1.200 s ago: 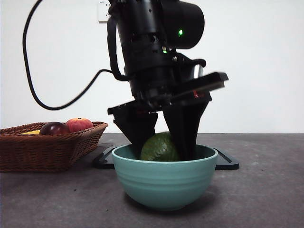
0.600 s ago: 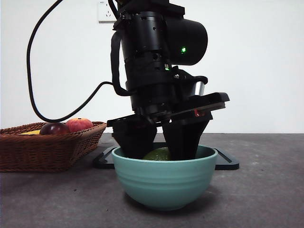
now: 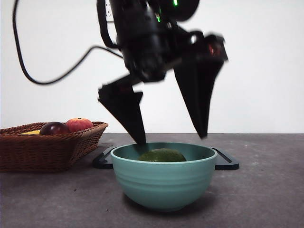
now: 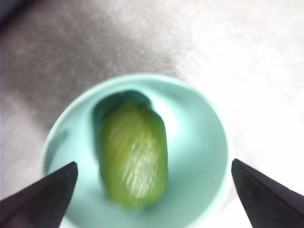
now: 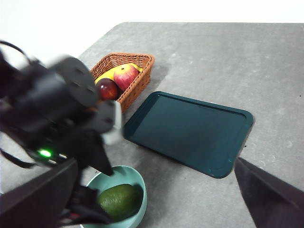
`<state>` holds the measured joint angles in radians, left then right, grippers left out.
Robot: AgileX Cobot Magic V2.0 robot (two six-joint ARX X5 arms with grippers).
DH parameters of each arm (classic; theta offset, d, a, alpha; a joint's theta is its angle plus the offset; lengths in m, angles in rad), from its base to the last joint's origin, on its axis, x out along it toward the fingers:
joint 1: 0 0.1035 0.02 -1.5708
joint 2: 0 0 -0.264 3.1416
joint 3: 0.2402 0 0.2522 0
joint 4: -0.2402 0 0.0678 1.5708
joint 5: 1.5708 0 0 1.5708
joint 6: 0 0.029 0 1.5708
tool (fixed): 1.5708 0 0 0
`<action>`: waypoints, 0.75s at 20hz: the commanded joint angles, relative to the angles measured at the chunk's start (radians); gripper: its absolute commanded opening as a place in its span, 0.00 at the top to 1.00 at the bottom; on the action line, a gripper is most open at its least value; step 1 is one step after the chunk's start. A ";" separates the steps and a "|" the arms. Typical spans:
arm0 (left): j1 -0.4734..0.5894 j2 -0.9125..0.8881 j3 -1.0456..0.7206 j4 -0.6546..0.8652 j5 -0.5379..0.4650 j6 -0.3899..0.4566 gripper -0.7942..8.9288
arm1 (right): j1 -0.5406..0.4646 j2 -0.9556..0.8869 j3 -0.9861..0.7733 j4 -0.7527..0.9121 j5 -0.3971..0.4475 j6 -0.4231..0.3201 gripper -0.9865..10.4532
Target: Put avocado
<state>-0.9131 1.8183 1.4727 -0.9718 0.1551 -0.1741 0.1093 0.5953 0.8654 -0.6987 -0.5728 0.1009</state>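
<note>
The avocado [image 3: 162,156] is dark olive-green and lies inside the teal bowl [image 3: 164,183] at the front of the table. It also shows in the left wrist view [image 4: 134,154] and in the right wrist view [image 5: 119,200]. My left gripper [image 3: 172,138] is open and empty, just above the bowl [image 4: 204,156], with one jaw on each side over the rim. My right gripper [image 5: 156,199] is open and empty, held high over the table, apart from the bowl [image 5: 137,190].
A wicker basket [image 3: 47,149] at the left holds a red-orange fruit [image 3: 79,124], a dark maroon fruit [image 3: 53,128] and something yellow. A dark flat tray [image 5: 190,133] lies behind the bowl. A black cable [image 3: 52,76] hangs from the left arm.
My left gripper has let go of the avocado, opened wide and risen out of the bowl. The avocado now lies low in the bowl.
</note>
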 commanded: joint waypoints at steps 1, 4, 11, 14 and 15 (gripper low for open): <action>-0.012 -0.062 0.025 -0.032 -0.001 0.009 0.37 | 0.002 0.003 0.019 0.010 -0.002 -0.008 0.33; -0.012 -0.172 0.025 -0.089 -0.001 0.010 0.37 | 0.002 0.003 0.019 0.010 -0.003 -0.008 0.33; 0.006 -0.554 0.003 -0.187 -0.105 0.082 0.37 | 0.007 0.004 0.019 -0.006 -0.007 0.011 0.33; 0.018 -0.734 -0.057 -0.188 -0.188 0.095 0.37 | 0.009 0.005 0.019 -0.006 -0.007 0.023 0.33; 0.022 -0.798 -0.086 -0.180 -0.197 0.096 0.37 | 0.017 0.007 0.019 -0.006 -0.006 0.026 0.34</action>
<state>-0.8837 1.0248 1.3758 -1.1595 -0.0349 -0.0925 0.1234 0.5980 0.8654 -0.7082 -0.5758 0.1139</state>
